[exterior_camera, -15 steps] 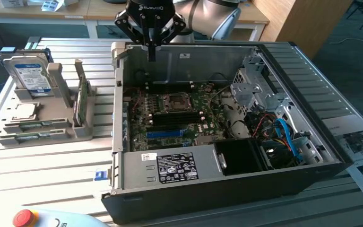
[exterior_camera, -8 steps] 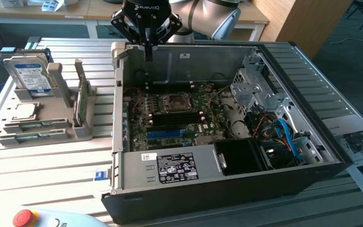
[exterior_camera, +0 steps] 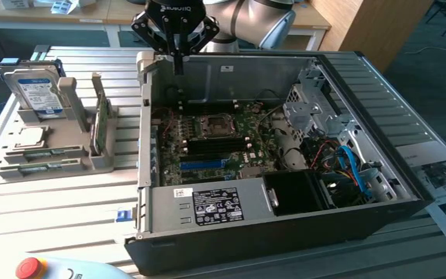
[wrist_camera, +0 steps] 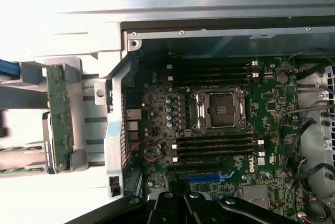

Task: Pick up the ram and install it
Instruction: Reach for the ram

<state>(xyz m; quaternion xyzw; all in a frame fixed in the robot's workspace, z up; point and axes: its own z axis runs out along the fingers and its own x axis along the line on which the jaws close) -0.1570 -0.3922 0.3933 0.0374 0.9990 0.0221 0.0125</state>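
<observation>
While the end effector (exterior_camera: 178,67) hangs shut and empty, the ram (exterior_camera: 43,153) lies well to the exterior view's left. Long axis left-right.

The gripper (exterior_camera: 178,68), fingers pressed together, hangs at the open computer case's (exterior_camera: 409,195) far wall. Beside the case on the counter (exterior_camera: 53,215), a grey holder (exterior_camera: 91,164) carries a hard drive (exterior_camera: 37,90) and the ram (exterior_camera: 46,153).

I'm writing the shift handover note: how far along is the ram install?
Done: nothing visible yet. The ram lies in the grey holder outside the case, and the motherboard's memory slots look empty.
In hand: nothing. The tool is shut and empty, up over the case's far wall.
Left: both the pickup and the install.
</observation>
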